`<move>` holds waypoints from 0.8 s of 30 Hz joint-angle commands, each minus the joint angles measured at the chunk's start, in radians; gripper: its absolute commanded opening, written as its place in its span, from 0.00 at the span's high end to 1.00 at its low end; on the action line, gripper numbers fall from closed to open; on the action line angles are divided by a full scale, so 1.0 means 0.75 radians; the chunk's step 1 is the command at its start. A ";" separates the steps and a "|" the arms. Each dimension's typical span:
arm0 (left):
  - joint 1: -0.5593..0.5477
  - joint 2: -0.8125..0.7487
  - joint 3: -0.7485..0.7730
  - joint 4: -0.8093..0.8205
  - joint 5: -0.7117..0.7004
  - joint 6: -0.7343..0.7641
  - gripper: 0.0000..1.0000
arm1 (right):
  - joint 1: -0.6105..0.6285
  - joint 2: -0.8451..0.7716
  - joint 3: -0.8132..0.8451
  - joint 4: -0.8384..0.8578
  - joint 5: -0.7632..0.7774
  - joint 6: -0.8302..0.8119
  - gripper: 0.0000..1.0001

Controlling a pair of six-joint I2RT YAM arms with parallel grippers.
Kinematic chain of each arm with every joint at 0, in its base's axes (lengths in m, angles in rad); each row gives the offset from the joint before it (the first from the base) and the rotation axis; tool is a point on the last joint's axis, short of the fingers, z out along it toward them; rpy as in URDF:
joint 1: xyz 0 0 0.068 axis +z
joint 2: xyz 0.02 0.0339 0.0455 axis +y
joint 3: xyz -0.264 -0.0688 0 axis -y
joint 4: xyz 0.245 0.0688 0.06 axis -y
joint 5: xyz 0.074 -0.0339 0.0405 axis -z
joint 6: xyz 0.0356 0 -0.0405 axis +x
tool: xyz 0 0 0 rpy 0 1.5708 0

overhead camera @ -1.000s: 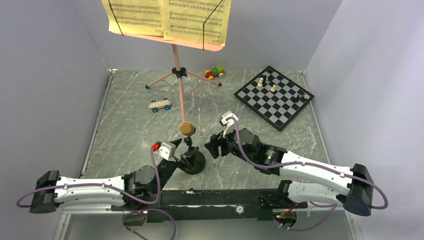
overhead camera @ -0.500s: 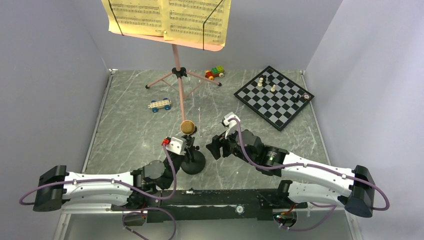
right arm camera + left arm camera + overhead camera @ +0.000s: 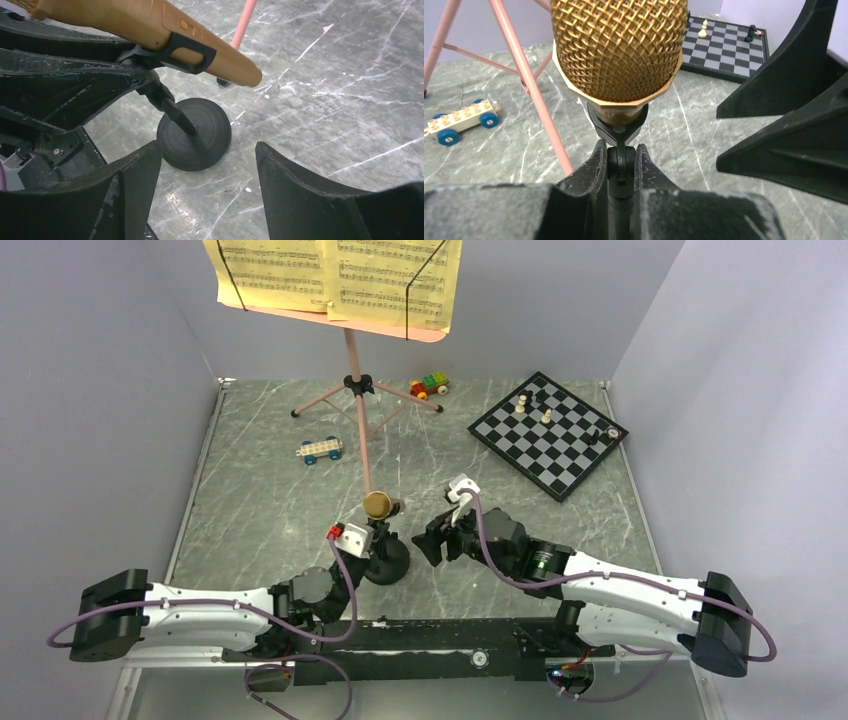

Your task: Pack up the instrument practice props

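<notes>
Left gripper: pinching mic stand stem, under microphone.
Right gripper: spread (near the base).
Beyond left gripper: music stand leg, toy car.
Hidden: round stand base, left wrist view.

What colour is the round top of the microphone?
Gold, with a criss-cross mesh pattern. The microphone shows best in the left wrist view.

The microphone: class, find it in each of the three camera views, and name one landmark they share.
Top view: the microphone sits just below the middle.
Left wrist: its mesh head fills the top centre.
Right wrist: its body slants across the upper left.
Shared landmark: the pink stand pole.
</notes>
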 commanded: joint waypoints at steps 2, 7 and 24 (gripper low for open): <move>0.000 -0.011 -0.102 -0.046 0.058 -0.134 1.00 | -0.001 -0.092 -0.113 0.348 -0.003 -0.137 0.27; 0.002 0.026 -0.162 -0.048 0.074 -0.240 1.00 | -0.002 -0.100 -0.190 0.595 -0.058 -0.289 0.27; 0.001 0.014 -0.245 -0.154 0.282 -0.432 1.00 | -0.002 0.282 -0.072 1.011 -0.334 -0.556 0.28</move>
